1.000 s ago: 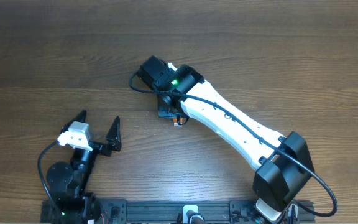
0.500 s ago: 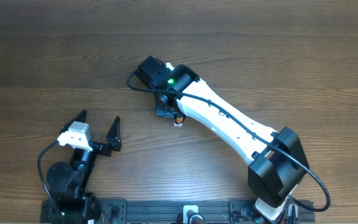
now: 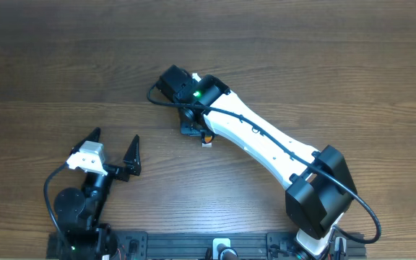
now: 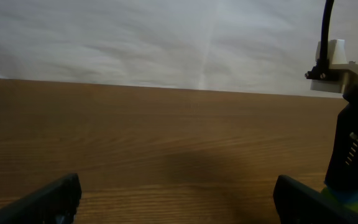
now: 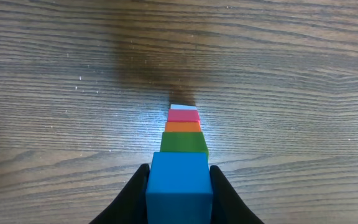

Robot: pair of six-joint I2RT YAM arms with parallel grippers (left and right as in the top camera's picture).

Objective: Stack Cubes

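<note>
Blue cube (image 5: 179,190) sits in the right gripper (image 5: 179,173), atop the stack (image 5: 183,142).

The surface (image 3: 56,65) is brown wood with fine streaked grain and a dull, low sheen. The blue cube (image 5: 179,180) between the fingers (image 5: 135,191) of my right tool (image 5: 179,198) looks smooth and matt, as does the green cube (image 5: 183,142). Those fingers are smooth black plastic. My right arm (image 3: 258,141) wears a glossy white plastic shell. My left tool (image 3: 115,134) is matt black.
</note>
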